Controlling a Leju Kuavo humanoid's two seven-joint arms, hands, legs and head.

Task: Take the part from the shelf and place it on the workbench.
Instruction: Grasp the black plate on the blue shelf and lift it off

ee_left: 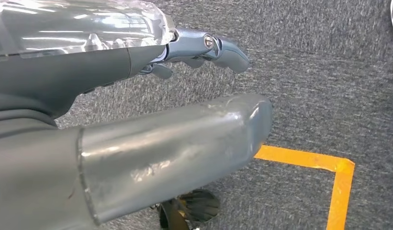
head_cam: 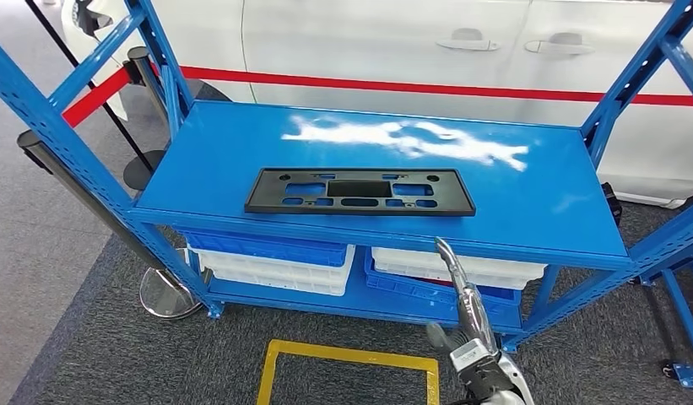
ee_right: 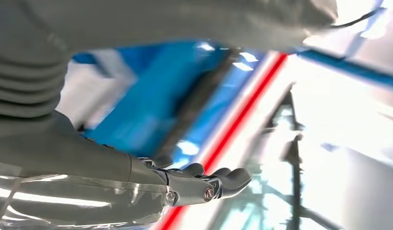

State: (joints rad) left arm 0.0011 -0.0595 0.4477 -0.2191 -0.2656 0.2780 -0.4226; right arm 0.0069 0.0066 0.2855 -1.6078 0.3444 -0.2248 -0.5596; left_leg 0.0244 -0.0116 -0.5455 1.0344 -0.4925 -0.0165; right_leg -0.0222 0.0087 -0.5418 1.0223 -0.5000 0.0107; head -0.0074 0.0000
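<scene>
Part (head_cam: 360, 191): head view, black flat frame lying flat on the blue shelf (head_cam: 545, 211) top, untouched; white and blue bins (head_cam: 275, 261) sit on the tier below.
Right hand (head_cam: 465, 308): head view, raised below the shelf's front edge, apart from the part, holding nothing.
Left hand (ee_left: 204, 48): left wrist view, over grey carpet near yellow floor tape (ee_left: 304, 160), fingers loose, empty.
Right wrist view: blurred; fingers (ee_right: 223, 179) extended, released.
Progress: pickup not yet done; grasp, carry and placing on the counter all remain.

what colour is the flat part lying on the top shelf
Black: the part lies flat on the blue shelf, clearest in the head view.
</scene>
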